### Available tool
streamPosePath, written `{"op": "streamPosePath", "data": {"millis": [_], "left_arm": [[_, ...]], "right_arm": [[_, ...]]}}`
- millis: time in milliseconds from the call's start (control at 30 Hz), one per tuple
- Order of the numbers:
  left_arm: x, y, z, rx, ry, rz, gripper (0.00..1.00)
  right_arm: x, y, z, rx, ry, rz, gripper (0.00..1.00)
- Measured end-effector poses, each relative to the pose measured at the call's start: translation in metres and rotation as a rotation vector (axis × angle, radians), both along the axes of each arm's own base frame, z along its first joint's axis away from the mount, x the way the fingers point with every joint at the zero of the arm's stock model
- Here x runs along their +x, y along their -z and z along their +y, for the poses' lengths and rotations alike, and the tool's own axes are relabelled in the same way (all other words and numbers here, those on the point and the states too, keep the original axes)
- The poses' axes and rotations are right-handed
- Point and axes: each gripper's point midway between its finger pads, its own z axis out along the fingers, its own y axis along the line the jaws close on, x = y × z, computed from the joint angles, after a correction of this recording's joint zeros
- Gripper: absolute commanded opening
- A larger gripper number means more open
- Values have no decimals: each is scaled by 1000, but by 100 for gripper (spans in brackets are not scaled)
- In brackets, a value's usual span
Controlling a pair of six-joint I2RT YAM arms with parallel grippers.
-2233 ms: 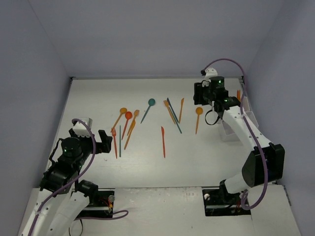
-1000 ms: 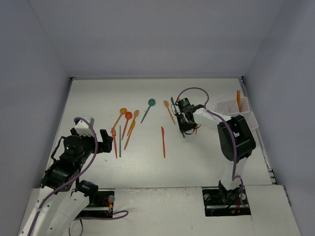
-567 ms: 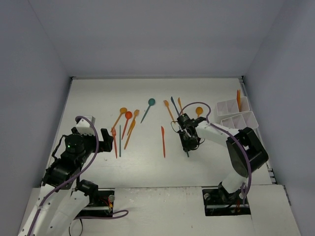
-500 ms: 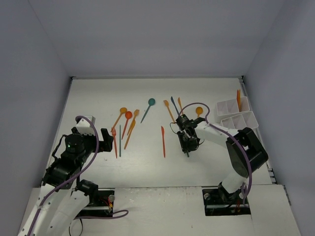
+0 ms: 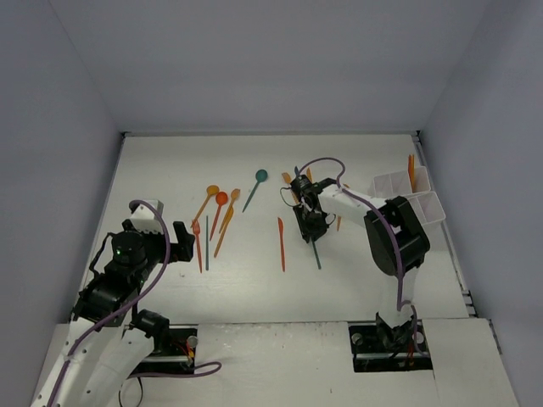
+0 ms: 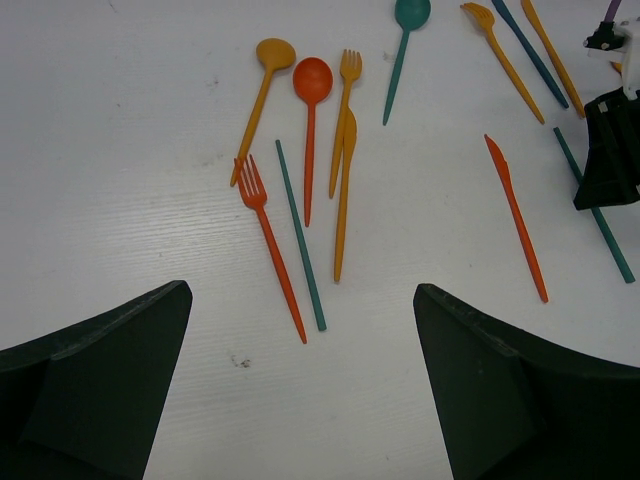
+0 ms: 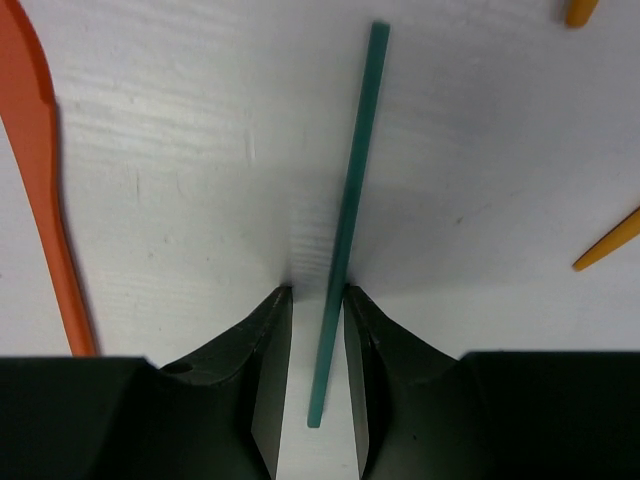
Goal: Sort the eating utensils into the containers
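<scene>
- While the right gripper [image 7: 317, 300] sat low on the table [image 5: 254, 284], its fingers stood slightly apart on either side of a teal utensil [image 7: 352, 180] lying flat.
- The left gripper [image 6: 300, 300] hovered wide open over the orange utensils [image 6: 343, 190].
- The white organizer [image 5: 386, 180] stood at the table's right edge.

A white table [image 5: 170, 170] with a faint streaky grain carries everything. Plain grey-blue walls close it in: a back wall [image 5: 271, 68], a left wall [image 5: 51, 170] and a right wall [image 5: 496, 170]. A small dark speck [image 6: 240, 361] marks the table's near part.
</scene>
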Motion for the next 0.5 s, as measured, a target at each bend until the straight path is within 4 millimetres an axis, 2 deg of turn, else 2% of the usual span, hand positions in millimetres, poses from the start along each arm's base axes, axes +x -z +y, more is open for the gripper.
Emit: {"op": "streamPosePath", "data": {"millis": [133, 167, 233, 500], "left_arm": [[0, -1, 1, 1, -4, -3, 92], [0, -1, 1, 1, -4, -3, 92], [0, 0, 1, 1, -4, -3, 92], [0, 0, 1, 3, -4, 1, 92]], "right_arm": [[14, 0, 0, 13, 11, -5, 19], [18, 0, 0, 14, 13, -7, 15], [23, 1, 1, 16, 14, -12, 1], [33, -1, 4, 17, -7, -31, 0]]}}
